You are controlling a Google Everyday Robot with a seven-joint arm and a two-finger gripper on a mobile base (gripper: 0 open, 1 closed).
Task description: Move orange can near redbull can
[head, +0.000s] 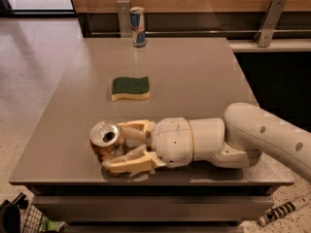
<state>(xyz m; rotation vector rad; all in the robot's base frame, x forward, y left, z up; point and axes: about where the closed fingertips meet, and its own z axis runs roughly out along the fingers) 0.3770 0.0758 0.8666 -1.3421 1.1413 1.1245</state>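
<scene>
The orange can (107, 141), orange-brown with a silver opened top, stands near the table's front left edge and tilts a little. My gripper (113, 146) reaches in from the right. Its two cream fingers (127, 162) press against the near and far sides of the can, shut on it. The redbull can (138, 26), slim, blue and silver, stands upright at the far edge of the table, well away from the orange can.
A green and yellow sponge (130, 88) lies on the grey table (199, 72) between the two cans. Metal posts (265, 21) and a wooden wall run along the back. The floor lies to the left, and a wire basket (29, 220) sits at the bottom left.
</scene>
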